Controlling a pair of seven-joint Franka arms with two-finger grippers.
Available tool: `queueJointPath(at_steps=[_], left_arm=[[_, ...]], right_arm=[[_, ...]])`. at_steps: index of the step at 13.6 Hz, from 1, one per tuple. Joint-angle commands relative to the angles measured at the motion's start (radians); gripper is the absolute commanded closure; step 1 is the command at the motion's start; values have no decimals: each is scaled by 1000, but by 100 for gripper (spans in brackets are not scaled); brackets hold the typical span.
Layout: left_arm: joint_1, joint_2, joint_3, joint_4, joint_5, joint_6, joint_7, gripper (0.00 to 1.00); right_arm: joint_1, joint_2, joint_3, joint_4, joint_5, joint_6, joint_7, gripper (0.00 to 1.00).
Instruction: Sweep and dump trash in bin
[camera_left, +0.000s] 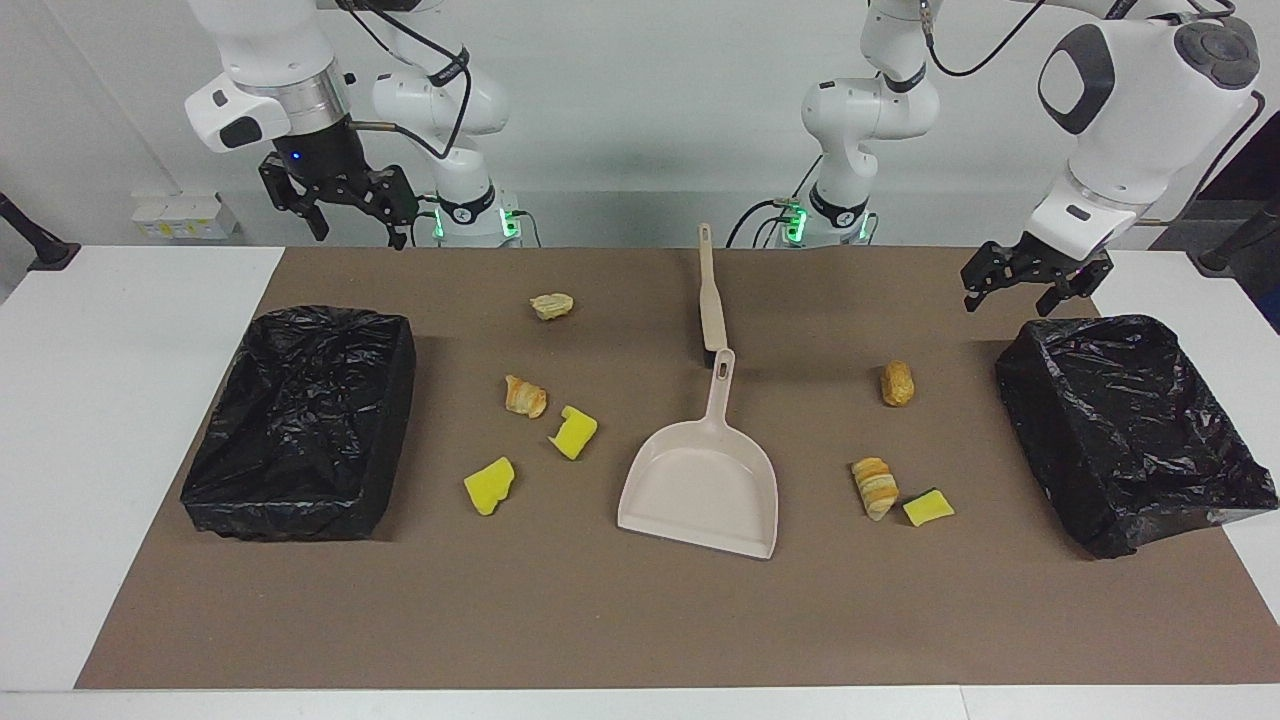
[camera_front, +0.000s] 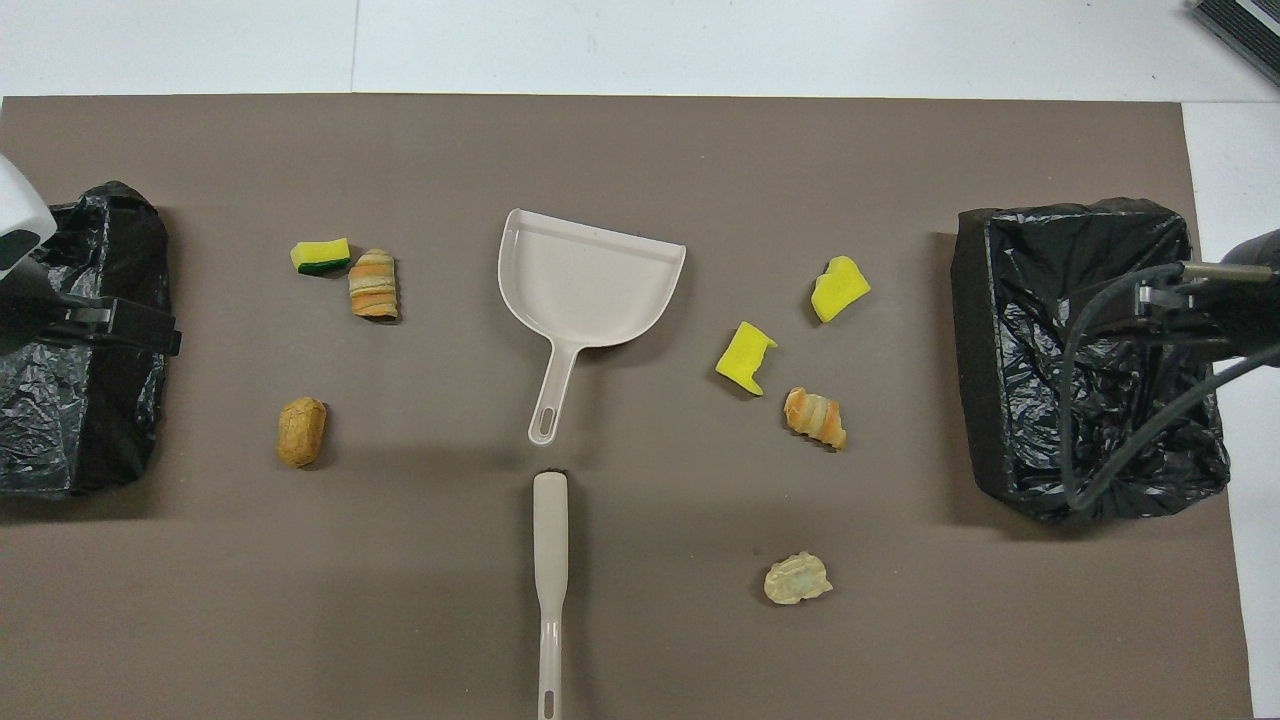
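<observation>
Right hand (camera_left: 345, 205) up over the bin at its end, fingers apart, empty. Trash (camera_left: 524, 397) scattered mid-tabletop either side of dustpan (camera_left: 700, 490): light sponge wedges and crumbly pastry, likely to skid or roll, so push, don't pinch. Grab brush (camera_left: 709, 290) and pan by their stiff handles. Left hand (camera_left: 1030, 280) over the bin (camera_left: 1130, 430) at its end, fingers apart, empty.

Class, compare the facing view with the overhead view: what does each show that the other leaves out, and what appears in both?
Only the facing view shows the arms' bases and both grippers whole: the left gripper over one bin, the right gripper raised over the other bin, both open. Only the overhead view shows the green layer on one yellow sponge chunk. Both show the dustpan, the brush and seven pieces of trash.
</observation>
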Motion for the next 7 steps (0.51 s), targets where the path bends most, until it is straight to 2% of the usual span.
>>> queueJointPath(at_steps=[1, 7], left_arm=[[-8, -23, 7, -27, 5, 12, 11, 0], [-17, -11, 4, -4, 8, -7, 8, 0]], right_arm=[[-11, 4, 1, 10, 15, 2, -24, 0], [-11, 2, 1, 10, 15, 2, -24, 0]])
